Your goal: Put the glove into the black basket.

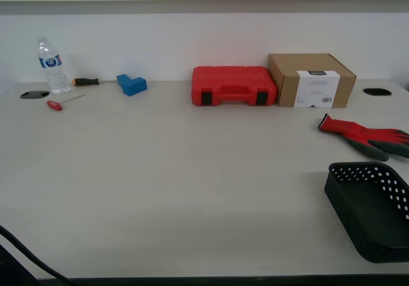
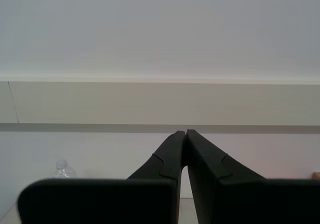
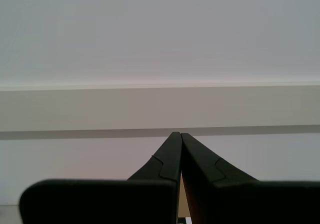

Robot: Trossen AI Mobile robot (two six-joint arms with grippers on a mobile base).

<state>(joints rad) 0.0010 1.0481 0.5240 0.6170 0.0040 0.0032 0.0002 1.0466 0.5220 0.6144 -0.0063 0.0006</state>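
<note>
The red glove [image 1: 365, 135] with dark grey fingers lies flat on the table at the exterior view's right, cuff toward the middle. The black basket [image 1: 370, 209] stands just in front of it at the right edge, partly cut off by the frame. My first gripper [image 3: 179, 134] is shut and empty, pointing at the far wall. My second gripper [image 2: 185, 132] is shut and empty, also pointing at the wall. Neither gripper shows in the exterior view, and neither wrist view shows the glove or the basket.
A red plastic case [image 1: 233, 85] and a cardboard box [image 1: 311, 80] stand at the back of the table. A water bottle [image 1: 50, 65], a screwdriver [image 1: 85, 81], a blue block [image 1: 131, 83] and a small red-handled tool [image 1: 56, 105] lie at the back left. A dark cable [image 1: 25, 251] crosses the near left corner.
</note>
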